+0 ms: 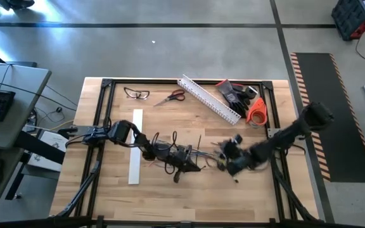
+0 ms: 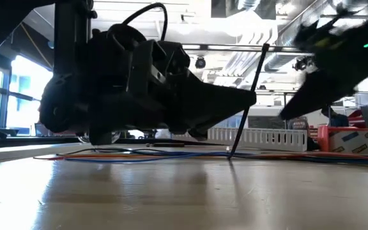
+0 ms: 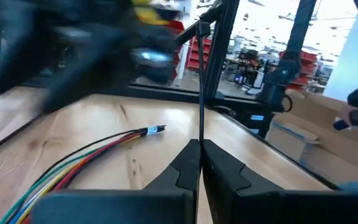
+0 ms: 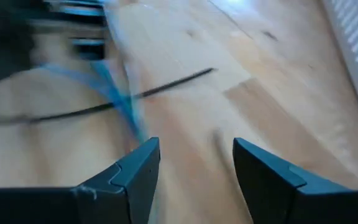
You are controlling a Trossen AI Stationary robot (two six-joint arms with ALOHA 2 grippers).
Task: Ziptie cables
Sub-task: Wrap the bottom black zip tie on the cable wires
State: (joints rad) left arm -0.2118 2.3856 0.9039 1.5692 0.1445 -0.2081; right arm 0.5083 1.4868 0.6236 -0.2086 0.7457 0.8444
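No text, label, brand or number could be read anywhere. The print on the orange box (image 2: 352, 138) in the low view was too blurred.

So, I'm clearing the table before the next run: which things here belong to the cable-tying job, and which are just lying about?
In use:
- cables, lying on the table
- ziptie, upright in the shut left gripper
- right gripper, open, near the cables

Lying about:
- slotted channel
- scissors
- glasses
- black gloves
- orange tape roll
- white strip
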